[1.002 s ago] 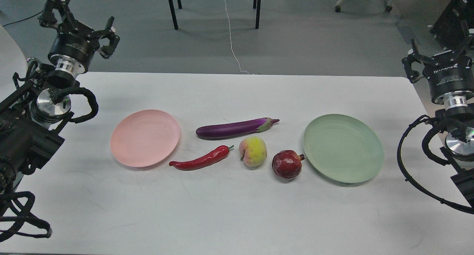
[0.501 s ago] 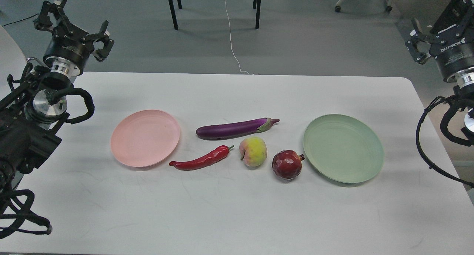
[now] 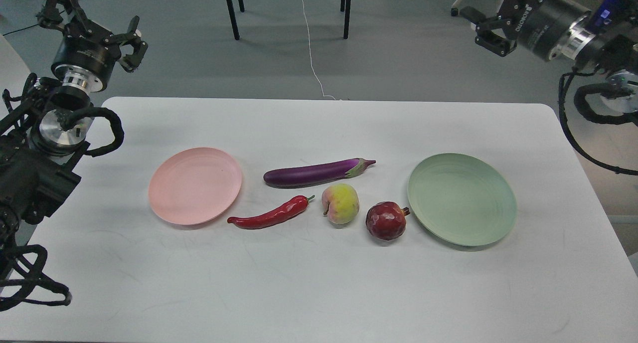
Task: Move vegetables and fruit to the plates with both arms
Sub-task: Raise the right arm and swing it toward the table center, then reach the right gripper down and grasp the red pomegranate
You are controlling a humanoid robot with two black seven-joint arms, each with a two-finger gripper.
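Observation:
A purple eggplant [image 3: 314,173], a red chili pepper [image 3: 271,215], a yellow-green peach [image 3: 340,203] and a dark red pomegranate [image 3: 386,221] lie in the middle of the white table. A bare pink plate [image 3: 195,185] lies to their left and a bare green plate [image 3: 461,199] to their right. My left gripper [image 3: 90,19] is open and empty, raised beyond the table's far left corner. My right gripper [image 3: 491,14] is open and empty, pointing left, high beyond the far right corner. Both are far from the food.
The white table [image 3: 319,283] has a rounded far right corner and wide bare surface in front. Black chair legs [image 3: 232,11] and a white cable [image 3: 311,54] are on the grey floor behind. Black cables loop off my right arm [image 3: 573,133].
My right arm has swung up and to the left, its gripper turning from upward to pointing left. My left gripper has drifted slightly up and left. The food and plates have not moved.

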